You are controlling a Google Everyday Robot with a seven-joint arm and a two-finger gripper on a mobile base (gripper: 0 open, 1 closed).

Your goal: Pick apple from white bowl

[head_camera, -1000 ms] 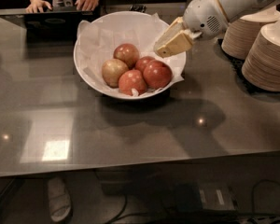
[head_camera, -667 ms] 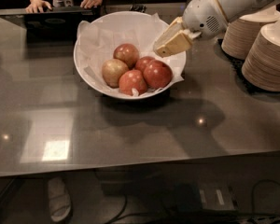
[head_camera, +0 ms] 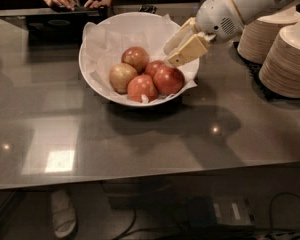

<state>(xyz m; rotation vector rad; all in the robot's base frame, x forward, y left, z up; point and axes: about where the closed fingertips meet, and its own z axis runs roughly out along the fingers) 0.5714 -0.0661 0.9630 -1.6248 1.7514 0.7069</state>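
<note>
The pincer [head_camera: 169, 60] had dipped slightly lower inside the white bowl [head_camera: 91, 82], empty and partly open, poised just above the deep red apple [head_camera: 168, 79] at the bowl's right front, so the grasp looked imminent.
</note>
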